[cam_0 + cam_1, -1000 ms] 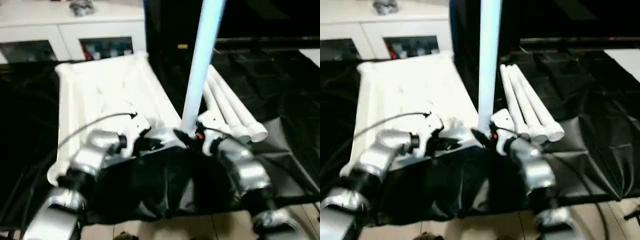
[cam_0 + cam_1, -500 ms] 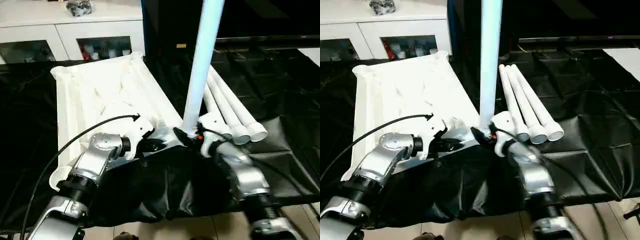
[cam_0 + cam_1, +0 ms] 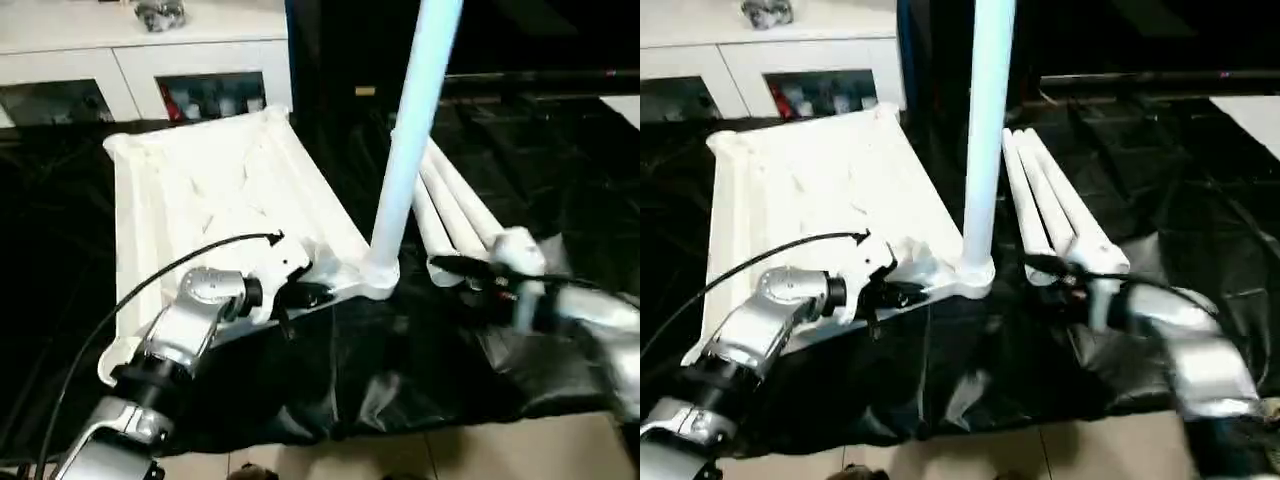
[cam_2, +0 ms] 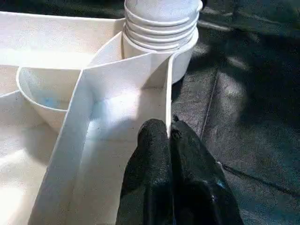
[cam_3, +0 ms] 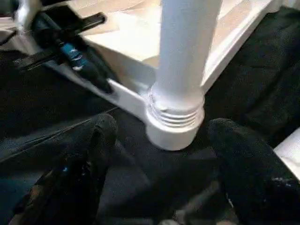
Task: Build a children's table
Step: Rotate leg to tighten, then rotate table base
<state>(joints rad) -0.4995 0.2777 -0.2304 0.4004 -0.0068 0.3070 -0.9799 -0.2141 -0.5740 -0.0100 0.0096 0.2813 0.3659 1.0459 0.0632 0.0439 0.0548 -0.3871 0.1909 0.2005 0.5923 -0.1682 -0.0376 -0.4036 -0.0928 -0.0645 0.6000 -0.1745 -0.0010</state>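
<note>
the main risk is the upright long white cylindrical leg [image 3: 405, 160]: it stands in the rounded corner socket [image 5: 174, 123] of the white plastic ribbed tabletop [image 3: 210, 190], and several ridges of its threaded end show above the socket rim, so it may not be fully seated. with the right gripper [image 5: 161, 140] spread wide on either side of the socket and touching nothing, the leg stands on its own; a knock from either arm or a shift of the tabletop could tip it or let it work loose. the smooth black-covered work table [image 3: 560, 180] could also let the tabletop slide if the one grip on it slips.

the tabletop lies underside up on the table's left half, the fitted corner toward the table's near edge. three more white cylindrical legs [image 3: 455, 215] lie side by side just to the right of it, their near ends close to the right gripper, which could nudge them and set them rolling.

the left gripper [image 4: 169, 136] is closed on the thin wall at the tabletop's near edge, beside the fitted socket, one black finger on each face of the wall. its silver forearm [image 3: 175, 335] reaches in from the near left corner, bent at the wrist. the right forearm [image 3: 1180, 335] comes in low from the near right, level with the table, fingers pointing toward the socket.
</note>
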